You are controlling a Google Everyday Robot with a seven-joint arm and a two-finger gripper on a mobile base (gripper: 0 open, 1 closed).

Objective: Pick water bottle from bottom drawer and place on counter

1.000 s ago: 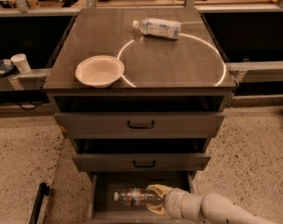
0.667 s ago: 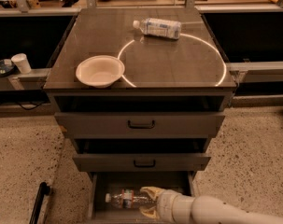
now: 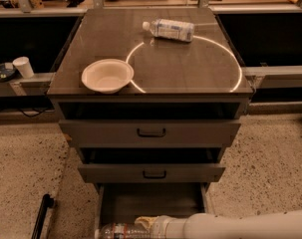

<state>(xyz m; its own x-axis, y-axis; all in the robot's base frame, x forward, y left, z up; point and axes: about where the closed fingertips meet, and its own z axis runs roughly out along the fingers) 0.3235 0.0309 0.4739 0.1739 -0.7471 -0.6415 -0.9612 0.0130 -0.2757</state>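
Note:
The water bottle (image 3: 116, 230), clear ribbed plastic, lies on its side at the front left of the open bottom drawer (image 3: 150, 203), partly cut off by the lower frame edge. My gripper (image 3: 144, 222) is in the drawer at the bottle's right end, shut on it. The white arm (image 3: 230, 225) reaches in from the lower right. The counter (image 3: 190, 68) is the dark brown cabinet top with a thin white circle, well above the drawer.
A white bowl (image 3: 107, 75) sits on the counter's left front. A bottle with a white-blue label (image 3: 169, 30) lies at the counter's back. Two shut black-handled drawers (image 3: 150, 132) are above the open one. A white cup (image 3: 24, 66) stands on a ledge at the left.
My gripper and the water bottle have moved together to the left and toward the front of the drawer, lower in the frame.

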